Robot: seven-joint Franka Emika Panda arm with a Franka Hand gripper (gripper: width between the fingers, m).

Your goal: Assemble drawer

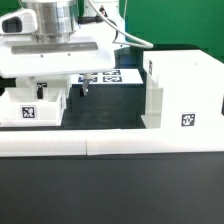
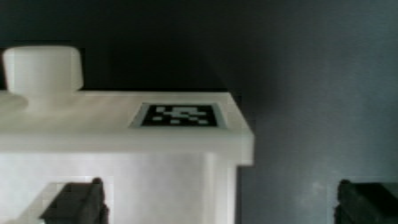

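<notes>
A white drawer tray (image 1: 35, 105) with a square tag (image 1: 28, 112) lies on the dark table at the exterior view's left. In the wrist view the tray (image 2: 125, 150) shows a round knob (image 2: 45, 68) and a tag (image 2: 183, 115) on top. My gripper (image 1: 63, 92) hangs just over the tray, open and empty. In the wrist view my gripper (image 2: 221, 200) is spread wide: one finger (image 2: 71, 200) is over the tray, the other over bare table. The tall white shell (image 1: 185, 92) with its tag (image 1: 187, 120) stands apart at the exterior view's right.
The marker board (image 1: 105, 75) lies flat behind the gripper, between tray and shell. Long low white bars (image 1: 110, 146) run along the front of the dark table. A green wall is behind.
</notes>
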